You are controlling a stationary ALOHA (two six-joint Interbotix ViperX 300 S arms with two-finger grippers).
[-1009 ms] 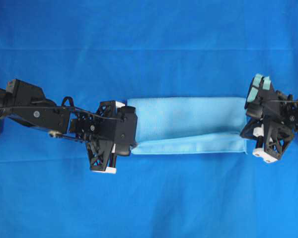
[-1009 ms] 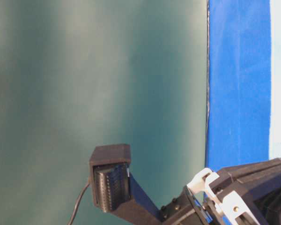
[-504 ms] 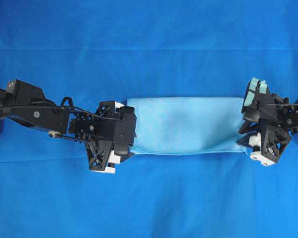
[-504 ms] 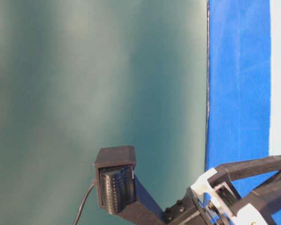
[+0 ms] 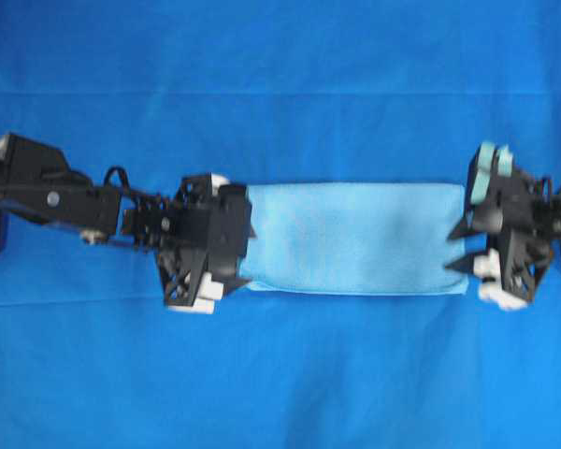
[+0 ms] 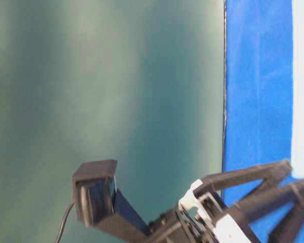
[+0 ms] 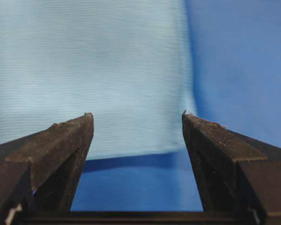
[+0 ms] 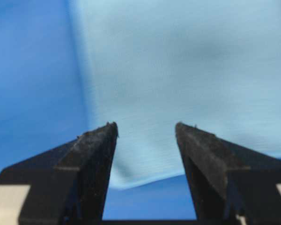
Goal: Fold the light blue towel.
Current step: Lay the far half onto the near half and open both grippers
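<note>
**Towel folded to a strip, both grippers off it**

Count: one thin pale sky-blue microfibre towel (image 5: 351, 238), two grippers. The towel lies flat on the large royal-blue cloth (image 5: 280, 84) as a long rectangle, fine ribbed weave, with faint creases. My left gripper (image 7: 137, 117) stands wide at its left end, black wedge fingers (image 7: 68, 138) holding nothing. My right gripper (image 8: 145, 126) stands wide at its right end, also holding nothing.
</note>
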